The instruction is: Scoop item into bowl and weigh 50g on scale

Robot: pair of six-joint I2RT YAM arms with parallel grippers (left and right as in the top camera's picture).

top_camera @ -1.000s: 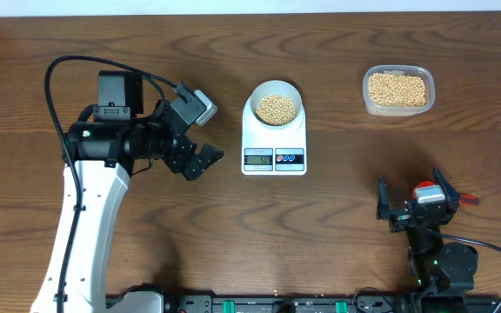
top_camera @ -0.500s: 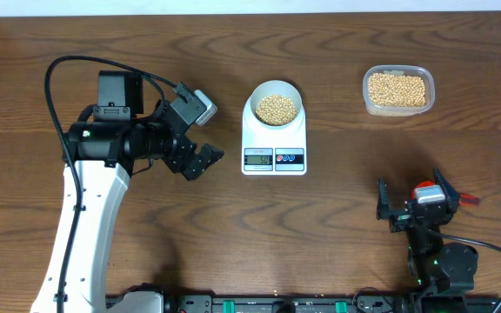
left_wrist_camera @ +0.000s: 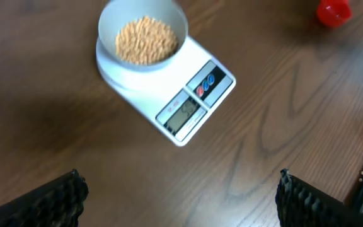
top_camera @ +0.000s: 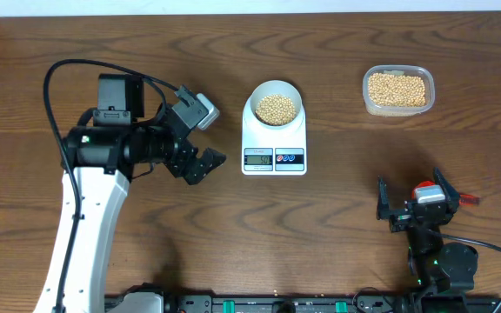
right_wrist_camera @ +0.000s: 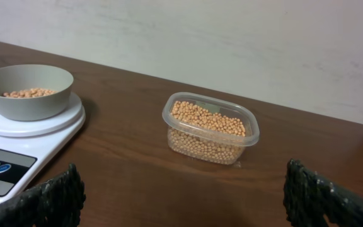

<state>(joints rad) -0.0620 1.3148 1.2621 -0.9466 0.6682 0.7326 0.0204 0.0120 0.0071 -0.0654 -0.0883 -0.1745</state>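
Observation:
The pale bowl (top_camera: 276,106) stands on the white scale (top_camera: 274,146) at mid-table and holds tan beans (top_camera: 277,108). My left gripper (top_camera: 200,163) hovers just left of the scale, open and holding nothing. From the left wrist I look down on the bowl (left_wrist_camera: 115,22) and the scale (left_wrist_camera: 191,101), well ahead of that gripper (left_wrist_camera: 181,202). My right gripper (top_camera: 411,187) rests open near the front right, nothing between its fingers. Its view shows the bowl (right_wrist_camera: 25,88) on the scale (right_wrist_camera: 17,145) at the left, beyond the gripper (right_wrist_camera: 184,195).
A clear plastic tub (top_camera: 397,89) of beans sits at the back right, straight ahead in the right wrist view (right_wrist_camera: 210,129). A small red thing (top_camera: 468,200) pokes out beside the right arm. The table's back edge meets a white wall.
The left arm has shifted slightly, its gripper a touch nearer the front. The right arm, bowl, scale and tub have not moved.

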